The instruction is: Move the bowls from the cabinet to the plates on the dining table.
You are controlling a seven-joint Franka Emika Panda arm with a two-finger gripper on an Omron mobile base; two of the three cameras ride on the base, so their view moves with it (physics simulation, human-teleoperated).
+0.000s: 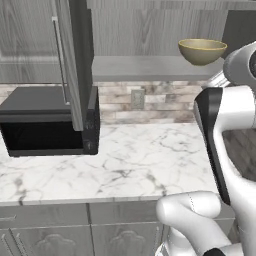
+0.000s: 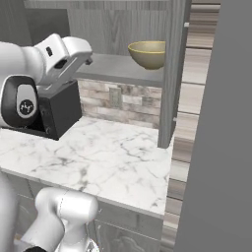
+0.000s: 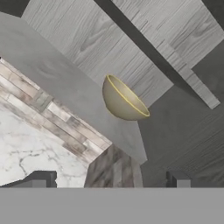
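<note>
One olive-tan bowl (image 1: pixel 202 51) (image 2: pixel 147 54) (image 3: pixel 124 100) stands upright on the plain grey shelf (image 1: pixel 150 67) of the open cabinet (image 2: pixel 174 74), near the shelf's right end. In the hand view my gripper (image 3: pixel 110 180) is open, its two dark fingertips (image 3: pixel 43 179) spread wide with nothing between them. It is short of the bowl and about level with it, pointing forward and slightly down. The view is rolled, so the shelf runs diagonally. The plates and the dining table are out of view.
A black microwave (image 1: pixel 47 120) (image 2: pixel 59 110) sits at the left of the marble counter (image 1: pixel 135 160) under the cabinet. The open cabinet door (image 1: pixel 72 60) hangs in front of it. Another grey door panel (image 2: pixel 221 147) stands close on the right.
</note>
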